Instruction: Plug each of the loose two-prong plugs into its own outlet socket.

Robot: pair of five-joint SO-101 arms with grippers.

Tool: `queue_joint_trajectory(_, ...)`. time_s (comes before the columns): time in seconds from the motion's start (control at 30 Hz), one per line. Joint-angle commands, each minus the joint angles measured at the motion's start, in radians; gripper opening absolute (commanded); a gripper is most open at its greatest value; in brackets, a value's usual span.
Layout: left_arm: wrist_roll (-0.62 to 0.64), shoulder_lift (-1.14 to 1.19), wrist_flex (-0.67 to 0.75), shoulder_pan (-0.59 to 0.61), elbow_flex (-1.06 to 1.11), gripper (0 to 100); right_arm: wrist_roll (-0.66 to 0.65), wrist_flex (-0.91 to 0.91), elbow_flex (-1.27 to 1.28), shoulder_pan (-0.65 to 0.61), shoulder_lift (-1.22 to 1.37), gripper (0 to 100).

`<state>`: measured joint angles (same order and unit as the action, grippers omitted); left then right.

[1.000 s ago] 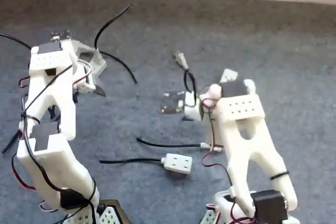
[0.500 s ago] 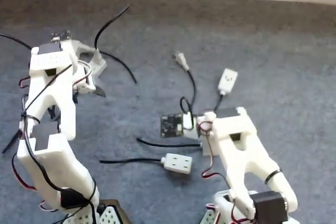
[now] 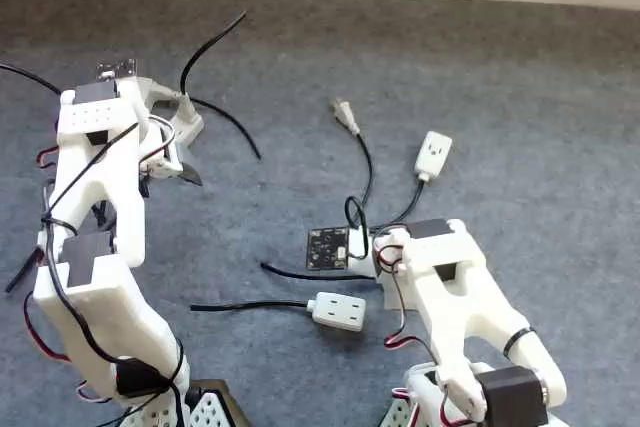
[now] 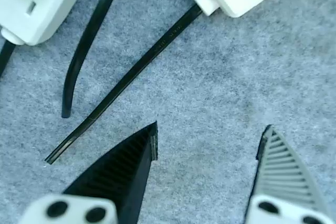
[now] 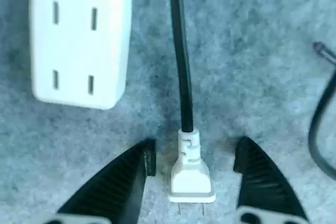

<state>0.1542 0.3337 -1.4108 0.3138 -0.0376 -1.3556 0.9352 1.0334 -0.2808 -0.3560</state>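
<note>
**Open fingers straddle a plug, nothing gripped yet**

High view: the white printed right arm (image 3: 450, 277) bends low at about 5 o'clock on the grey carpeted table (image 3: 520, 77). A white rectangular outlet block (image 3: 338, 311) lies just beside it at 6 o'clock. A second white outlet block (image 3: 434, 155) sits toward 2 o'clock. A pale loose plug on a black cord (image 3: 345, 114) lies near 12 o'clock. The white left arm (image 3: 95, 177) stands at 9 o'clock, well apart.

Left wrist view: the left gripper (image 4: 210, 140) is spread wide and holds nothing, near two white outlet blocks and black cords on the carpet.

Right wrist view: the right gripper (image 5: 195, 155) is also wide apart and empty. Its fingers stand either side of a white two-prong plug (image 5: 191, 179) without touching it.

Risks: an off-centre close would likely twist the plug or pinch only its cord. The plug lies flat, so it must be tipped over the slots. The stiff cord may resist and drag the light block aside.
</note>
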Motion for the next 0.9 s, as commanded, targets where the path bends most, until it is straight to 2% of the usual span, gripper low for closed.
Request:
queue_joint_trajectory(0.0,-0.012,-0.03,0.006,0.002,-0.002,31,0.04,0.001,-0.008,-0.008,-0.024,10.5)
queue_joint_trajectory(0.1,-0.012,-0.028,0.006,0.002,-0.002,31,0.038,0.001,-0.007,-0.008,-0.024,0.1)
queue_joint_trajectory(0.47,-0.012,-0.028,0.014,-0.01,-0.004,31,0.068,0.002,-0.05,-0.004,-0.024,0.5)
queue_joint_trajectory(0.6,-0.051,-0.041,0.044,-0.058,-0.019,31,0.367,0.015,-0.211,0.021,-0.025,0.5)
queue_joint_trajectory(0.7,-0.178,-0.041,0.029,-0.113,-0.084,31,0.474,0.136,-0.384,0.025,-0.025,0.5)
queue_joint_trajectory(0.87,-0.199,-0.041,-0.112,-0.125,-0.311,31,0.66,0.352,-0.719,0.002,-0.025,0.5)
